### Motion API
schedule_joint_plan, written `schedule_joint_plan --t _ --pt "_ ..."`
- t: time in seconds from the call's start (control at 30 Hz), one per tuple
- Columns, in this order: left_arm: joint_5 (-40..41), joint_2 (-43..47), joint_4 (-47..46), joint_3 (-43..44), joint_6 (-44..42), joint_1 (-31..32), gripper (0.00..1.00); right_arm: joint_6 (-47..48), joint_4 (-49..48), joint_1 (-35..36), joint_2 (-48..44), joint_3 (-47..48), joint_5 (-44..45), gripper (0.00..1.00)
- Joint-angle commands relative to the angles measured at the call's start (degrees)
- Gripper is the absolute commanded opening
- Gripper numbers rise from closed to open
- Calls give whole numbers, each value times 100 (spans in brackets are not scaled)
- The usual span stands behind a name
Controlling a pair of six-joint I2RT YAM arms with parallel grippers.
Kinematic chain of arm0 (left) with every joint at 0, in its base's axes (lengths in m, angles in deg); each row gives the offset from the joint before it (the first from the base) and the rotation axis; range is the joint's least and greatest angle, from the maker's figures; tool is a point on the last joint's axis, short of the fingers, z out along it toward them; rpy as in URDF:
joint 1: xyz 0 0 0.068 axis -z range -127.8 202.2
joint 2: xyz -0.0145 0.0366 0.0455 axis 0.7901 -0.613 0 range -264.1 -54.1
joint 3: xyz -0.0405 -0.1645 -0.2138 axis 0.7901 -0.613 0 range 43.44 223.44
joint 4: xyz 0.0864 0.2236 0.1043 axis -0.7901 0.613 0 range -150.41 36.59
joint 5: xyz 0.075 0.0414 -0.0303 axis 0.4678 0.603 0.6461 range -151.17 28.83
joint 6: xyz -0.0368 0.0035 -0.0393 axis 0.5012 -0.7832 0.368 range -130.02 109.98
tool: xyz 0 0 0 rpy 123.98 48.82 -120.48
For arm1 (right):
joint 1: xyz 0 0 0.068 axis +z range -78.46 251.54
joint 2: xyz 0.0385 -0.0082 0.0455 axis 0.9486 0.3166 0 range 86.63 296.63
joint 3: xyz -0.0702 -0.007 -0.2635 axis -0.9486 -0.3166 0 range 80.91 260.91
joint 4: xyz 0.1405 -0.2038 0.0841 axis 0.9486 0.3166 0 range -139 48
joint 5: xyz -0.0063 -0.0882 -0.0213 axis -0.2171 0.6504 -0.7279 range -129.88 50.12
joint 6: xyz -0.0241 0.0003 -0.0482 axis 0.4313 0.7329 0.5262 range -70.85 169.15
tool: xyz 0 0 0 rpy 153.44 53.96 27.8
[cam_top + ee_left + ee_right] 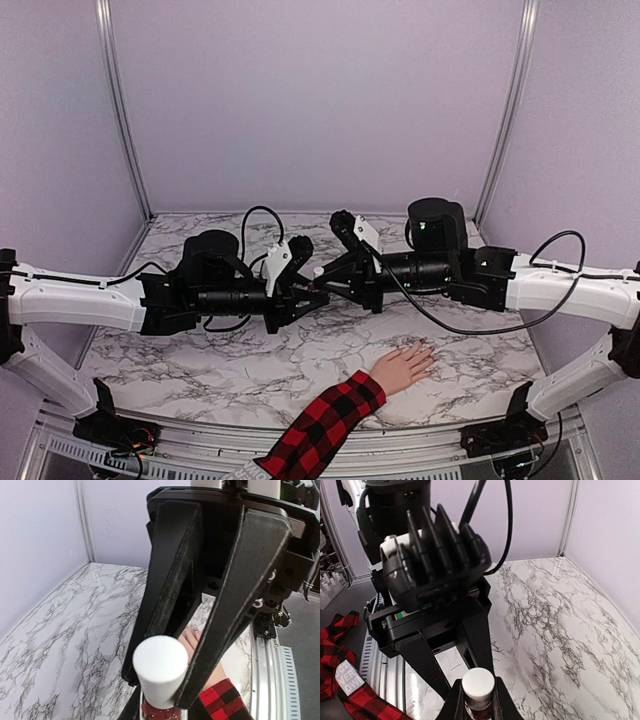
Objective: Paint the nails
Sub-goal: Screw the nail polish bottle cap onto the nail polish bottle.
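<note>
- We logged both arms meeting over the middle of the marble bench (200, 360), with their wrists turned toward each other.
- Left hand (306, 292): closed on the polish bottle (159, 713). We saw dark-red glass at the bottom edge of the left wrist view. This hand's own fingers were mostly out of frame there.
- Right hand (478, 706): closed on the white cap (160, 667), with one black finger pressed to each side of it.
- The cap sat on the bottle, and the bottle was held clear of the bench.
- Nails (427, 351): on the pale flesh-coloured hand (403, 367). It lay flat on the bench near the front edge, right of centre, with its fingertips pointing toward the right arm. The nails were too small for us to read any colour.
- The red-and-black plaid sleeve (325, 425) ran from that wrist down to the front rail.
- The bottle and the pale hand were well apart.
</note>
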Motion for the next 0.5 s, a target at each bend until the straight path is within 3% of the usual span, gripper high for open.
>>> schedule_joint_plan --t 0.0,0.47 --pt "1071 228 -889 126 263 -18 0 -618 213 0 294 -11 839 6" --pt "2384 -224 -1036 294 1141 -10 0 -1233 -73 -84 590 56 2020 8"
